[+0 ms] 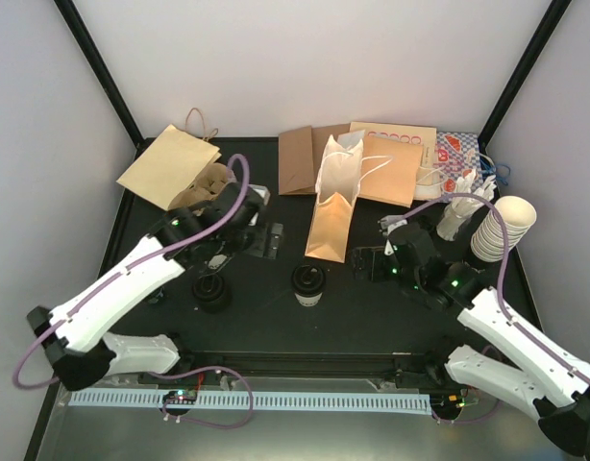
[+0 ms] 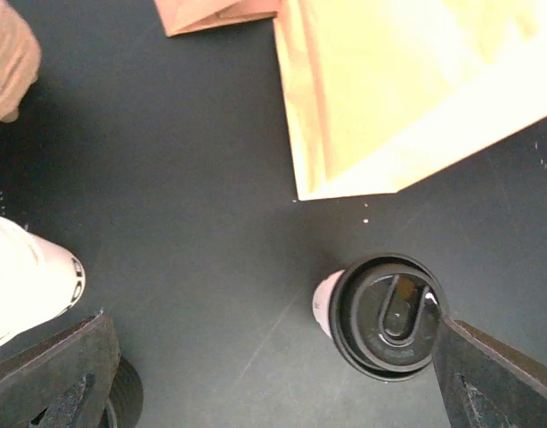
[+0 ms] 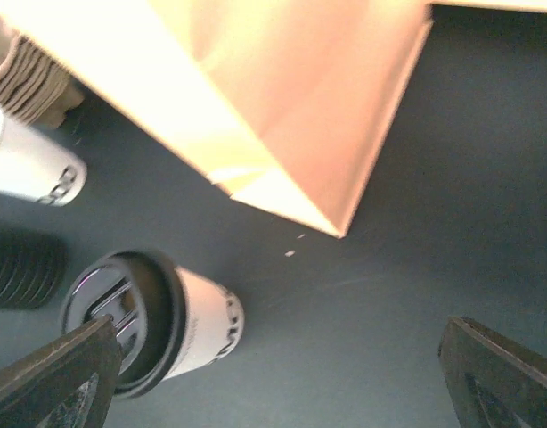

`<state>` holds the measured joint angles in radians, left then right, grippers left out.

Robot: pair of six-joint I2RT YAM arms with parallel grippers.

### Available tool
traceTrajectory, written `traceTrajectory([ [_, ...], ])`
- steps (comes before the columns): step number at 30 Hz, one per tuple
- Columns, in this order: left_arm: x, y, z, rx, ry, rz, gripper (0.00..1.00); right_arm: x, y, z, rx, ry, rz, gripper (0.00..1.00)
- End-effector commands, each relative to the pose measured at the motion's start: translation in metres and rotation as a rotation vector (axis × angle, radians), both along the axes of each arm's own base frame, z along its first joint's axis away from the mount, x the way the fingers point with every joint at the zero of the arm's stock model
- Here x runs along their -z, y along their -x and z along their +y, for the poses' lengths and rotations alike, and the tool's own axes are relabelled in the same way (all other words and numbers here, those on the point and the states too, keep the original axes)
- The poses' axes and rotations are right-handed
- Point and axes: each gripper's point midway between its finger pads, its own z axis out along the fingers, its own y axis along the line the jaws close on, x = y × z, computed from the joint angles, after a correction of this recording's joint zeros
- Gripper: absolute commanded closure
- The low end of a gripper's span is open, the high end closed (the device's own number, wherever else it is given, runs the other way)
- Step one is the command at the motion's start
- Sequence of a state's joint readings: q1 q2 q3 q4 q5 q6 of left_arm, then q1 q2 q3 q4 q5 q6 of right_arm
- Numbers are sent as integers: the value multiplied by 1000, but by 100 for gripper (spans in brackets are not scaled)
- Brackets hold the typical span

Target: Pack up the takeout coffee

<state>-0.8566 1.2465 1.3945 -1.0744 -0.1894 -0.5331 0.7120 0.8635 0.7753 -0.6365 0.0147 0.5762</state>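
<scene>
From above, we see one lidded cup (image 1: pixel 307 285) standing upright on the black table (image 1: pixel 372 312), right in the middle and just in front of the pale paper bag (image 1: pixel 331 206). The left gripper (image 1: pixel 266 238) hangs to the cup's left and the right gripper (image 1: pixel 365 261) to its right, with the bag's near end between them. A tilted stack of lidless cups (image 1: pixel 497 230) sits at the far right, and flat brown bags (image 1: pixel 300 158) lie along the back.

Over to the left wrist: the jaws are spread wide with nothing in them. We look straight down on the cup's black lid, low between the fingers (image 2: pixel 496 379) and close to the one at the picture's right. They do not touch. The bag's corner fills the top right.

Now the right wrist: these jaws are gaping wide too, and they are empty. The cup shows its white side and lid just by the finger (image 3: pixel 51 379) at the picture's left. The bag's bottom corner hangs above it, and a black ribbed stack (image 3: pixel 20 267) sits at the left edge.
</scene>
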Motion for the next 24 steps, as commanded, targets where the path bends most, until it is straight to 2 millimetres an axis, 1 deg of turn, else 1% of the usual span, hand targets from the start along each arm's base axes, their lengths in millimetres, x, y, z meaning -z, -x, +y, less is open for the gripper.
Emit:
traceTrajectory([
  [1,-3,-11,17,-29,85,-22,1,-19,-14,-57,269,137,-93,0],
  [3,-7,-12,21,-32,112,-39,1,-33,-14,-71,330,136,-139,0],
  [4,-11,-12,17,-10,134,-51,1,-41,-13,-74,335,128,-168,0],
  [6,-22,-11,4,56,189,-76,1,-60,-13,-77,326,107,-227,0],
  [8,-39,-14,-10,98,251,-93,1,-79,-13,-80,332,96,-265,0],
  [9,-43,-16,-19,116,274,-89,1,-87,-13,-80,331,96,-274,0],
  [10,-52,-20,-25,127,299,-100,1,-94,-12,-81,328,99,-276,0],
  [11,-56,-25,-31,125,315,-104,1,-103,-11,-81,327,96,-279,0],
  [13,-59,-36,-37,85,334,-103,1,-112,-9,-81,319,95,-268,0],
  [15,-62,-41,-44,78,362,-90,1,-118,-6,-78,295,86,-257,0],
  [17,-64,-46,-46,57,390,-103,1,-117,-4,-78,282,90,-254,0],
  [20,-54,-57,-44,-23,428,-97,1,-117,0,-81,290,90,-244,0],
  [22,-51,-61,-50,8,497,-83,1,-116,2,-77,265,79,-231,0],
  [24,-48,-64,-53,26,561,-63,1,-110,5,-69,213,72,-210,0],
])
